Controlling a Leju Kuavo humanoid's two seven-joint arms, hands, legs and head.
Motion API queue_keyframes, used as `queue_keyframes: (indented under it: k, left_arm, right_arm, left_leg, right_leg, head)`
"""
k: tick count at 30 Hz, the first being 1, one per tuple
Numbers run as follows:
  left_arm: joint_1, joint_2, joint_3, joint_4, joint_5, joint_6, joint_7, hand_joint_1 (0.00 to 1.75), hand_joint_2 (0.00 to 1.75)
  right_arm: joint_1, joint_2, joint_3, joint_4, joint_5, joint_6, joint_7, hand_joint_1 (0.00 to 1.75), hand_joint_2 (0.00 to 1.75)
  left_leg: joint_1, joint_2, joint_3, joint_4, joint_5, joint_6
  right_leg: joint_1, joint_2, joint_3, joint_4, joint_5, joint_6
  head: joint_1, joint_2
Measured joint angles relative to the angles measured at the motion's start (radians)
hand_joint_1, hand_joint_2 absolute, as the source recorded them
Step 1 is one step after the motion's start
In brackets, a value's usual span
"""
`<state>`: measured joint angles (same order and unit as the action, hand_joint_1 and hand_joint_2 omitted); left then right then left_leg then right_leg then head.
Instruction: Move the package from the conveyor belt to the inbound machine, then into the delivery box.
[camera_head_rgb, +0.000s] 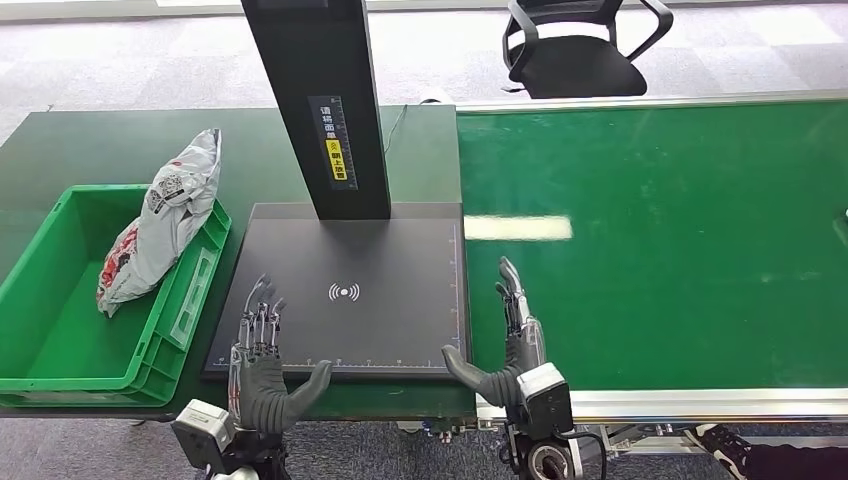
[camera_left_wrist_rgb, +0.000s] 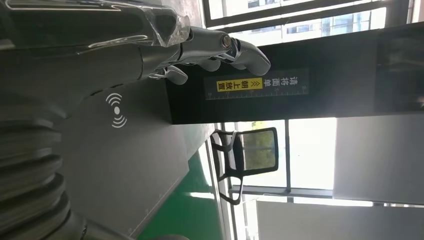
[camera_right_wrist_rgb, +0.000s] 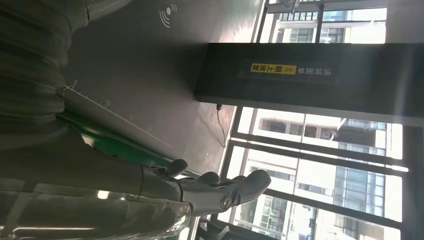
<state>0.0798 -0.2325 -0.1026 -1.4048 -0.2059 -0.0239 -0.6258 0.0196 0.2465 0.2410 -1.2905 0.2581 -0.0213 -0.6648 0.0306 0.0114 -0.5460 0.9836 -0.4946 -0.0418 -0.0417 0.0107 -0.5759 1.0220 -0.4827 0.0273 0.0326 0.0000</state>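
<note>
The belt (camera_head_rgb: 650, 240), right of the right hand (camera_head_rgb: 512, 345), carries nothing. The scanner plate (camera_head_rgb: 345, 300) lies bare between both hands. The package (camera_head_rgb: 165, 215) rests in the green box (camera_head_rgb: 60, 340), beyond and left of the left hand (camera_head_rgb: 262, 365). Both hands hover empty, fingers spread. The task looks finished.

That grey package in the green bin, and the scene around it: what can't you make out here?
- Package print: too small in the head view.
- Green bin: its left side is cut by the picture's edge.
- Scanner post: its top is cut off.
</note>
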Motion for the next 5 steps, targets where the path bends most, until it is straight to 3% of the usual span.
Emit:
queue_keyframes:
  k: [5]
  left_arm:
    - [-0.019, -0.001, 0.000, 0.005, -0.004, -0.005, 0.009, 0.00, 1.75]
  right_arm:
    - [0.015, -0.003, -0.003, -0.017, -0.007, -0.001, -0.004, 0.00, 1.75]
  left_leg:
    - [0.000, 0.000, 0.000, 0.000, 0.000, 0.000]
  right_leg:
    - [0.000, 0.000, 0.000, 0.000, 0.000, 0.000]
  head:
    - [0.000, 0.000]
